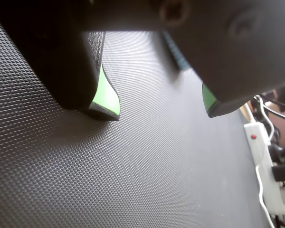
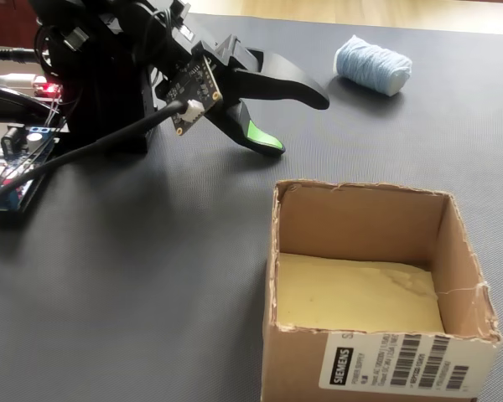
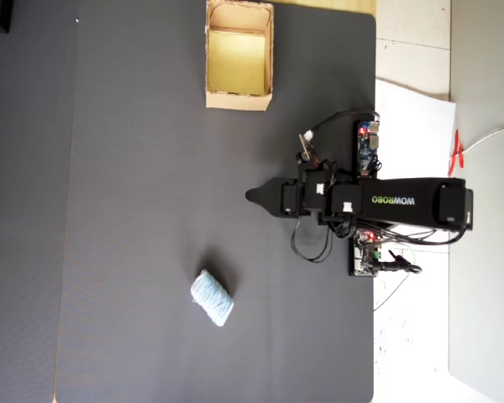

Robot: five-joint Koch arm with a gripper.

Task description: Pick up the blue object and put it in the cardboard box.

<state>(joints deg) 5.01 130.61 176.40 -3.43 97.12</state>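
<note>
Tool (image 1: 161, 111) agape, empty; tips seemingly blurred.

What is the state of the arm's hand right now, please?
Hand: open and empty, its green-padded jaws apart above the dark textured mat; the pale blue yarn bundle lies well away from it.

Blue object (image 2: 373, 64) fuzzy yarn; cardboard box (image 2: 469, 276) matt, torn edges; mat (image 1: 147, 156) finely dimpled rubber
</note>
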